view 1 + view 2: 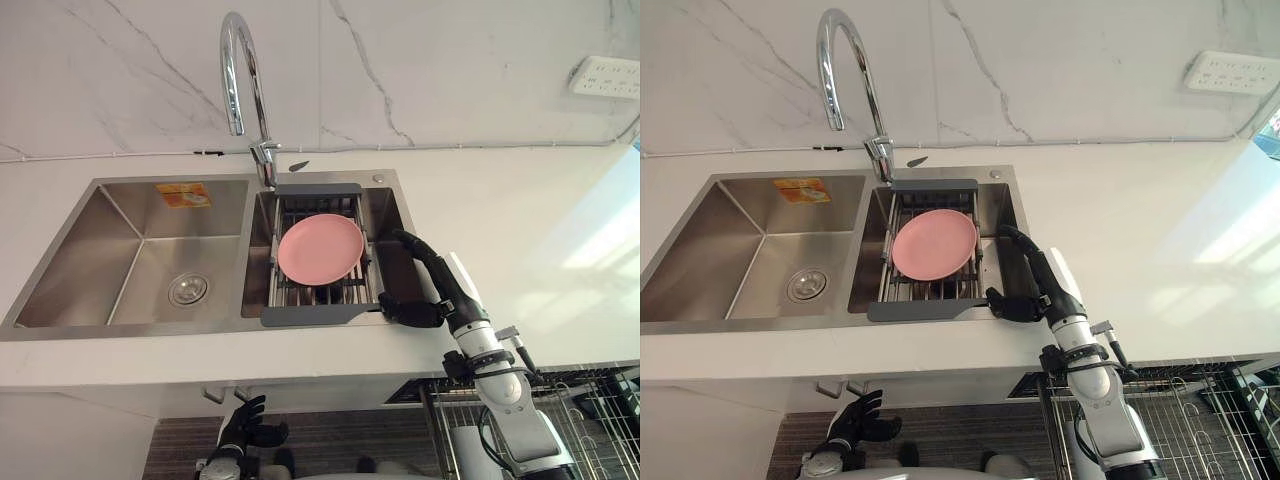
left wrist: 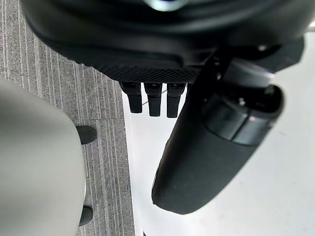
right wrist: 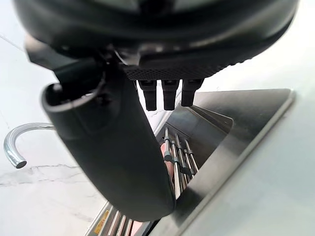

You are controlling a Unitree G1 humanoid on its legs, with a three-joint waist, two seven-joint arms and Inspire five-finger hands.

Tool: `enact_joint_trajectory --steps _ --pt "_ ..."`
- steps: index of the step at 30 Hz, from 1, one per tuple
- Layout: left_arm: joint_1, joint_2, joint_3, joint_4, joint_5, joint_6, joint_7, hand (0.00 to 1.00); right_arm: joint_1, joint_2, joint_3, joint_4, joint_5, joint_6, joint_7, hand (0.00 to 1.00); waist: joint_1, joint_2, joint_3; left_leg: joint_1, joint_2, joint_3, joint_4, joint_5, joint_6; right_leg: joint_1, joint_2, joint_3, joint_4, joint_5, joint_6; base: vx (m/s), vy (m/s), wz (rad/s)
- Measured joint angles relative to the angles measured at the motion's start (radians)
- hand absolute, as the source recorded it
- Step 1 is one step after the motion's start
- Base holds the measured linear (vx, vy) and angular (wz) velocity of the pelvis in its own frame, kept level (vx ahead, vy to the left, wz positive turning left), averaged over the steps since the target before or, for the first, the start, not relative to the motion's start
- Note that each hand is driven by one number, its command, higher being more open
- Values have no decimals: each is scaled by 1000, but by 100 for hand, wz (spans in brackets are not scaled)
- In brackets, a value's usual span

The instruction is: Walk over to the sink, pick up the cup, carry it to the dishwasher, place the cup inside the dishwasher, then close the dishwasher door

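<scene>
A steel double sink (image 1: 90, 250) is set in the white counter. Across its right basin lies a grey drying rack (image 1: 310, 316) with a pink plate (image 1: 320, 248) on it. My right hand (image 1: 432, 276) reaches over the sink's right edge beside the rack, open, with nothing in it. Its fingers (image 3: 169, 94) are gently curved, and the thumb (image 3: 113, 147) points toward the rack's bars (image 3: 175, 162). My left hand (image 1: 246, 428) hangs low below the counter's front edge, open with its fingers (image 2: 154, 100) relaxed above the carpet.
A tall chrome faucet (image 1: 240, 80) rises behind the sink's divider. The left basin has a drain (image 1: 188, 289). A wire dishwasher basket (image 1: 590, 410) stands out below the counter at the lower right. A wall socket (image 1: 605, 75) is at the upper right. The white counter (image 1: 520, 230) stretches right.
</scene>
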Motion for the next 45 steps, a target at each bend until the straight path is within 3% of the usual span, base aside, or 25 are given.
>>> enact_joint_trajectory --steps 7,15,20,30,45 --pt "3 -7 38 17 -3 2 0 90 7 150 -30 15 -52 34 -47 90 2 -7 -12 37 4 0 -40 17 -1 26 -3 -11 -3 -1 2 1 -4 1" --pt "4 -12 59 23 -2 3 7 90 7 165 -37 -59 -158 39 -88 90 6 -10 -17 53 5 -2 -60 30 -1 38 -3 -18 -3 -3 5 -31 -14 2" --pt "5 -16 69 27 -3 3 18 90 5 113 -37 -144 -206 36 -103 90 8 -9 -17 59 4 -2 -77 42 -1 38 -5 -24 -3 -4 7 -41 -14 2" --pt "5 -18 76 28 -4 2 18 90 -26 5 -35 -151 -236 33 -96 90 14 -7 -19 51 -1 -11 -82 45 1 38 -10 -38 -4 -5 9 -11 -8 3" --pt "5 -19 74 14 -20 -7 6 90 -177 -117 70 46 -275 13 -36 90 34 -5 -17 22 -13 -59 -82 53 4 37 -20 -88 -15 -7 11 -9 -14 10"
